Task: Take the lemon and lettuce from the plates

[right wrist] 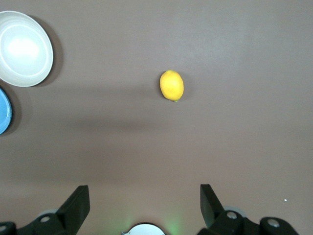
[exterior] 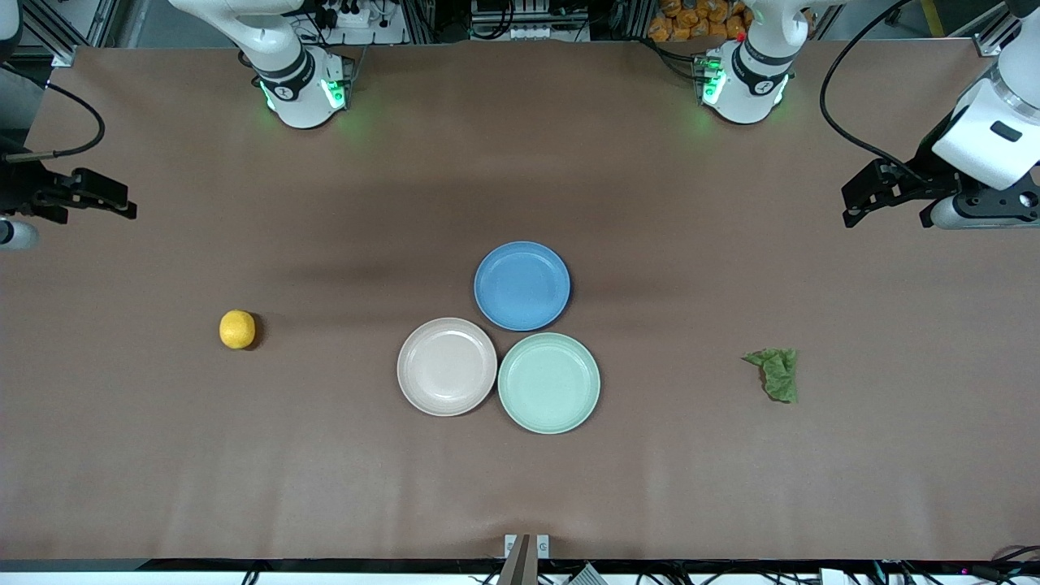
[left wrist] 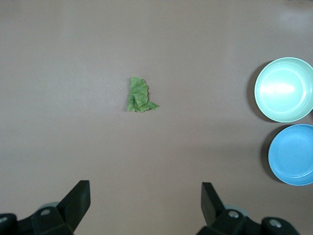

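The lemon (exterior: 237, 329) lies on the bare table toward the right arm's end, off the plates; it also shows in the right wrist view (right wrist: 171, 85). The lettuce (exterior: 776, 372) lies on the bare table toward the left arm's end, also in the left wrist view (left wrist: 140, 95). The beige-pink plate (exterior: 447, 366) and the mint green plate (exterior: 549, 383) sit side by side mid-table, both empty. My left gripper (exterior: 851, 207) (left wrist: 145, 196) is open and empty, up over the left arm's end. My right gripper (exterior: 128, 201) (right wrist: 145, 196) is open and empty, up over the right arm's end.
An empty blue plate (exterior: 522, 285) touches both other plates, farther from the front camera. The brown table cover (exterior: 520, 487) is bare around the lemon and the lettuce. The arm bases (exterior: 305, 89) (exterior: 743, 81) stand along the table's edge farthest from the front camera.
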Controlling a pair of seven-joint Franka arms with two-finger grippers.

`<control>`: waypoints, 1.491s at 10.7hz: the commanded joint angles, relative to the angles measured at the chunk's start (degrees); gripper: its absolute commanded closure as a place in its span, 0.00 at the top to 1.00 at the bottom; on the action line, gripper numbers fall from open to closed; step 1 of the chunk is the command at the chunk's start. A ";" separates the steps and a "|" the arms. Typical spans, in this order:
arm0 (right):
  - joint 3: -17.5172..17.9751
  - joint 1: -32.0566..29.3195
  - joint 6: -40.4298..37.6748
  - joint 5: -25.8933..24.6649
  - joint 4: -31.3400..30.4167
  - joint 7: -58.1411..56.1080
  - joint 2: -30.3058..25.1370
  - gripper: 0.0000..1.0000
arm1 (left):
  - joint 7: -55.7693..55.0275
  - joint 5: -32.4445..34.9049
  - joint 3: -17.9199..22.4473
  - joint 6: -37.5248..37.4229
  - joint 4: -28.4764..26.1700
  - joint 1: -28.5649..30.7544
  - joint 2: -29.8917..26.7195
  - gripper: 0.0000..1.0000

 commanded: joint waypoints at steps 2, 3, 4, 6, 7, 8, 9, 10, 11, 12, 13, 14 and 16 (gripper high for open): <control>1.57 -1.33 -3.03 -0.72 1.77 0.74 -0.88 1.00 | 0.33 -1.10 -0.09 0.52 -0.34 0.42 -0.53 1.00; 2.35 -1.07 -2.42 -0.72 1.77 0.83 -0.88 1.00 | 0.33 -1.01 -0.18 0.61 -0.34 0.41 -0.44 1.00; 2.36 -0.46 -1.11 -0.89 1.95 0.83 -0.53 1.00 | 0.33 -1.01 -0.18 0.87 -0.43 0.41 -0.44 1.00; 2.36 0.33 -0.92 -1.16 2.82 0.83 -0.09 1.00 | 0.33 -1.01 -0.18 0.87 -0.43 0.33 -0.44 1.00; 2.27 0.34 -0.92 -1.16 3.35 0.74 0.26 1.00 | 0.33 -1.01 -0.18 0.87 -0.34 0.41 -0.44 1.00; 2.27 0.16 -0.92 -1.16 3.70 0.83 0.35 1.00 | 0.42 -1.01 -0.18 0.87 -0.34 0.41 -0.44 1.00; 2.36 -0.19 -0.84 -1.07 3.79 0.83 0.35 1.00 | 0.50 -1.01 -0.18 0.87 -0.34 0.41 -0.53 1.00; 2.36 -0.71 -0.84 -0.90 3.79 0.74 0.26 1.00 | 0.51 -1.09 -0.18 0.87 -0.34 0.41 -0.70 1.00; 2.27 -0.72 -0.84 -0.89 3.79 0.83 0.00 1.00 | 0.68 -1.01 -0.18 0.87 -0.34 0.50 -0.79 1.00; 2.45 -0.63 -0.49 -0.89 3.71 0.83 -0.09 1.00 | 2.33 -1.01 -0.01 0.87 -0.34 0.50 -0.79 1.00; 2.45 -0.72 -0.22 -0.89 3.71 0.83 0.00 1.00 | 3.92 -0.92 0.08 0.87 -0.25 0.50 -0.79 1.00; 2.28 -0.72 0.04 -0.89 3.53 0.83 0.00 1.00 | 3.93 -0.92 0.08 0.79 0.10 0.50 -0.79 1.00; 2.10 -0.72 0.13 -0.81 3.27 1.35 -0.09 1.00 | 3.85 -1.09 0.08 0.26 0.89 0.50 -0.62 1.00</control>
